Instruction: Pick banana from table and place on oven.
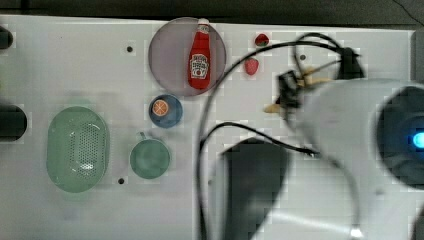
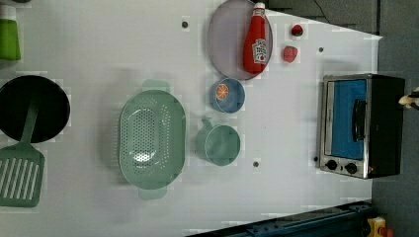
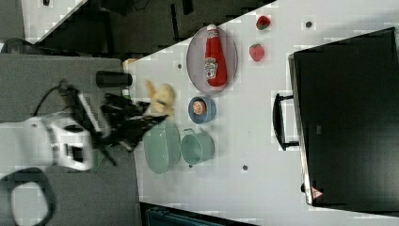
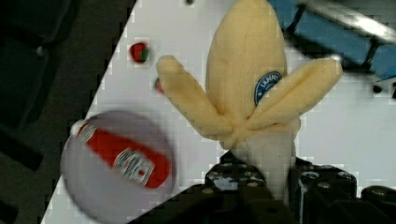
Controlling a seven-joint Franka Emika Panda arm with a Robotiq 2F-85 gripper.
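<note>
Banana (image 4: 245, 88): soft plush toy, pale cream-yellow, matte; fat rounded body with tapering peel flaps folded outward and a round blue sticker. White stem end clamped in the black gripper (image 4: 275, 186), held in the air above the table (image 2: 99, 49), clear of the surface.

Oven (image 2: 360, 126): boxy, matte black top, silver frame, blue-tinted glass door, black handle and knobs.

Ketchup bottle (image 2: 256, 39): glossy red plastic, lying on a round grey plate (image 2: 225, 39).

Colander (image 2: 150, 140): pale green, perforated oval.

Strawberries (image 2: 290, 53): two, red, beside the plate.
</note>
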